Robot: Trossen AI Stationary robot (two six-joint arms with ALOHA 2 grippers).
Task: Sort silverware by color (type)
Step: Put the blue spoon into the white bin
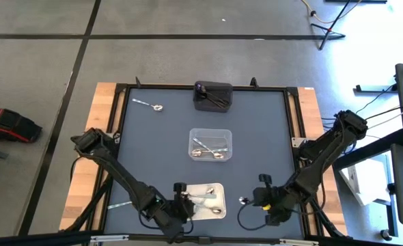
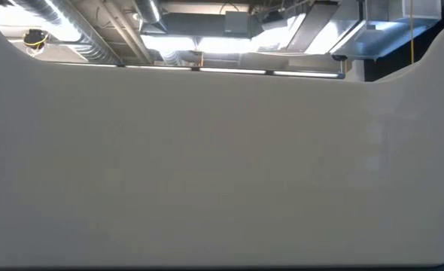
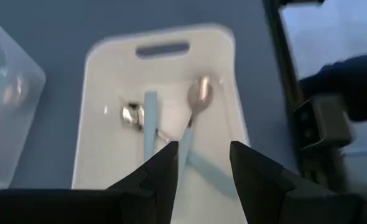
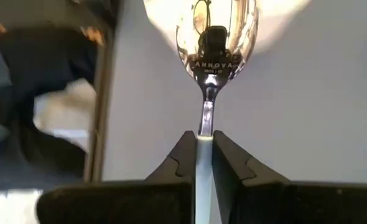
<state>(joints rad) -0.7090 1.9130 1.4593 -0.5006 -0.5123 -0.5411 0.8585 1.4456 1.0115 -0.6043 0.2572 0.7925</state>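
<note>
A white tray (image 1: 218, 189) near the near edge holds three pale-blue-handled spoons (image 3: 193, 118), their handles crossing. My left gripper (image 1: 183, 202) (image 3: 203, 163) hovers open over that tray's left part, its fingertips above the handles. My right gripper (image 1: 259, 201) (image 4: 202, 140), just right of the white tray, is shut on a spoon (image 1: 243, 201) with a shiny bowl (image 4: 218, 31) and a pale handle. The clear tray (image 1: 210, 144) at mid-table holds silver spoons, and the black tray (image 1: 212, 96) at the far edge holds dark ones. One silver spoon (image 1: 149, 104) lies flat on the mat. My right gripper pinches the spoon's pale handle (image 4: 203, 155) between its two fingers, just behind the narrow neck (image 4: 206, 115). The fingers come steeply down from the table's right and lie along the handle. The bowl sticks out ahead of the fingertips toward the white tray. The bowl is clear of the mat.
A pale slender thing (image 1: 118, 205) lies at the mat's left edge beside my left arm. The mat's raised black frame (image 1: 294, 130) runs round the work area. A blank pale surface (image 2: 222, 165) fills the low view. Bare mat lies between the clear tray and the frame's sides.
</note>
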